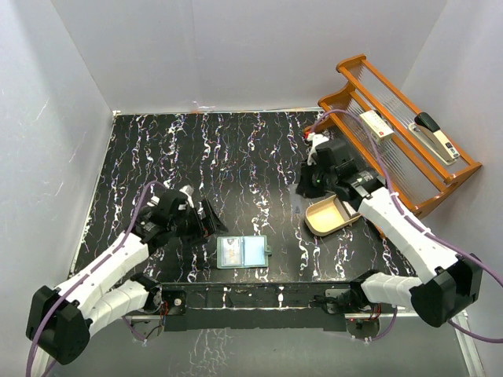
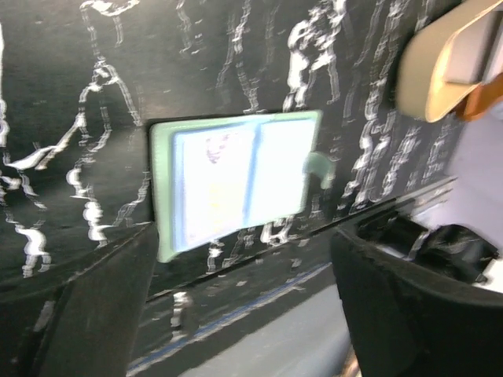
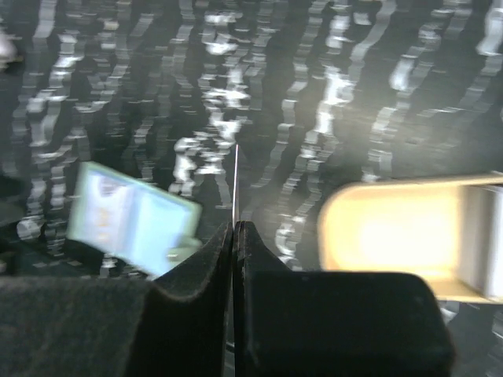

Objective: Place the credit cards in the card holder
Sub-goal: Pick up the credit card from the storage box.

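Note:
The sage-green card holder (image 1: 242, 252) lies open and flat near the table's front edge, with its snap tab to the right. In the left wrist view the card holder (image 2: 236, 181) shows pale blue inside, with a printed card in its left half. My left gripper (image 1: 208, 220) hovers just left of it, open and empty, with the left gripper (image 2: 244, 314) jaws wide apart. My right gripper (image 1: 308, 182) is up beside the tan tray. The right gripper (image 3: 236, 228) is shut on a credit card (image 3: 236, 184), seen edge-on as a thin pale line.
A tan tray (image 1: 332, 216) lies on the table to the right of the holder, under the right arm. At the back right stands a wooden rack (image 1: 409, 169), holding a stapler (image 1: 436, 137) and a white box (image 1: 377, 124). White walls enclose the black marbled table (image 1: 236, 157).

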You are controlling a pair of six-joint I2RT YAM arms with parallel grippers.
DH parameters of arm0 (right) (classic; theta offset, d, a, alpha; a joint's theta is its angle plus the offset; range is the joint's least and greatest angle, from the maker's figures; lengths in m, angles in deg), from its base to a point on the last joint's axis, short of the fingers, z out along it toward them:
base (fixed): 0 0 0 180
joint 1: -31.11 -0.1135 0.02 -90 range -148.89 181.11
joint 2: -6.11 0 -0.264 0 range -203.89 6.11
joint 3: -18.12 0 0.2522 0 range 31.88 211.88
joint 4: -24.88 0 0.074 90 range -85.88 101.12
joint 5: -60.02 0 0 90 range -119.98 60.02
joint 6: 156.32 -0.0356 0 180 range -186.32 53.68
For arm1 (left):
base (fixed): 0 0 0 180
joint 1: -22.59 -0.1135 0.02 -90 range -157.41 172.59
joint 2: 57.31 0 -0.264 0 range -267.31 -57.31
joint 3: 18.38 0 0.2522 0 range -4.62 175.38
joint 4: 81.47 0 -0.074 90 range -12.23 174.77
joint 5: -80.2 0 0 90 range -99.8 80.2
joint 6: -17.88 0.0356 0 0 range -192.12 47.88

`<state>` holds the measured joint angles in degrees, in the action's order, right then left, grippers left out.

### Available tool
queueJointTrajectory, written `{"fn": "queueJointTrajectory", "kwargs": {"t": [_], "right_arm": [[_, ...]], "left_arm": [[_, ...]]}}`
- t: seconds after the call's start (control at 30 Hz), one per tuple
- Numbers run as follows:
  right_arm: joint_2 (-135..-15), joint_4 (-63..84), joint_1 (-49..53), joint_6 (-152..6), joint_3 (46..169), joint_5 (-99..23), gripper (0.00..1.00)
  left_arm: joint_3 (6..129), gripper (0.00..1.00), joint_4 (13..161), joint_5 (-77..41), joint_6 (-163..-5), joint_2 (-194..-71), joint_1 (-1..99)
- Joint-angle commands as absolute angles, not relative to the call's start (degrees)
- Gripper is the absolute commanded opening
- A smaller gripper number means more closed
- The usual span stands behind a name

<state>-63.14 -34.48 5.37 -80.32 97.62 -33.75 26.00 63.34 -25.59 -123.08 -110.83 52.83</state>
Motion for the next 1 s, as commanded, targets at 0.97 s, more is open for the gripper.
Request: {"fn": "queueJointTrajectory", "kwargs": {"t": [0.97], "right_arm": [[-56.1, 15.5, -15.3, -126.5, 83.1, -51.1, 0.00]], "left_arm": [[30.2, 0.74, 82.7, -44.4, -138.1, -101.2, 53.2]]}}
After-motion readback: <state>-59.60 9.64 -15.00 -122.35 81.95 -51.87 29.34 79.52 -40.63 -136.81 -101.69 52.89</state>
